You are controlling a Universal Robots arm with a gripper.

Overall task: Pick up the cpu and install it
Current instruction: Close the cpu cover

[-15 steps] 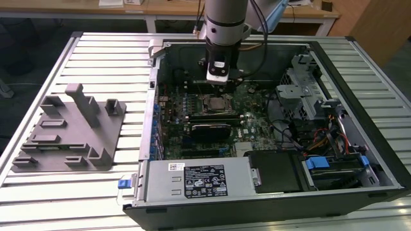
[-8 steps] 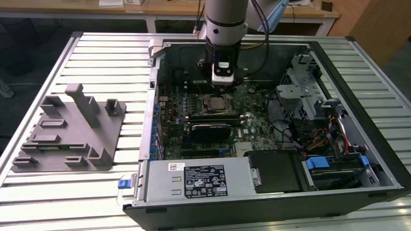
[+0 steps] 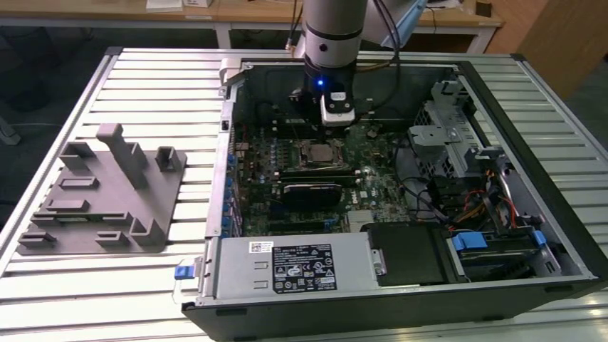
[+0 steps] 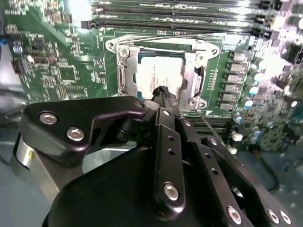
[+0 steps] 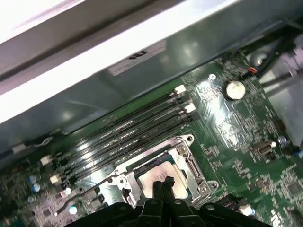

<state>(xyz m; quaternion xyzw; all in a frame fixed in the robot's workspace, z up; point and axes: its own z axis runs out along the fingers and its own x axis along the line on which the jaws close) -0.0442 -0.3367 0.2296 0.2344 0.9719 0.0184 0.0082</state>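
Note:
The cpu (image 3: 317,151) lies flat inside the socket's metal frame (image 4: 124,71) on the green motherboard, its silver top facing up. In both wrist views my gripper (image 4: 161,91) hangs just above one edge of the cpu (image 4: 158,72), its black fingers pressed together with nothing between them. The fingertips (image 5: 162,182) cover part of the cpu (image 5: 150,176). In the exterior view the gripper (image 3: 332,127) stands over the board a little behind the socket. A thin wire lever (image 4: 208,125) runs out from the socket beside the fingers.
The open computer case (image 3: 224,92) lies on a slatted metal table. Black memory slots (image 5: 137,127) run beside the socket. A grey power supply box (image 3: 295,267), a drive cage (image 3: 456,135) and cable bundles (image 3: 475,206) fill the case. A grey fixture (image 3: 105,192) sits on the exterior view's left.

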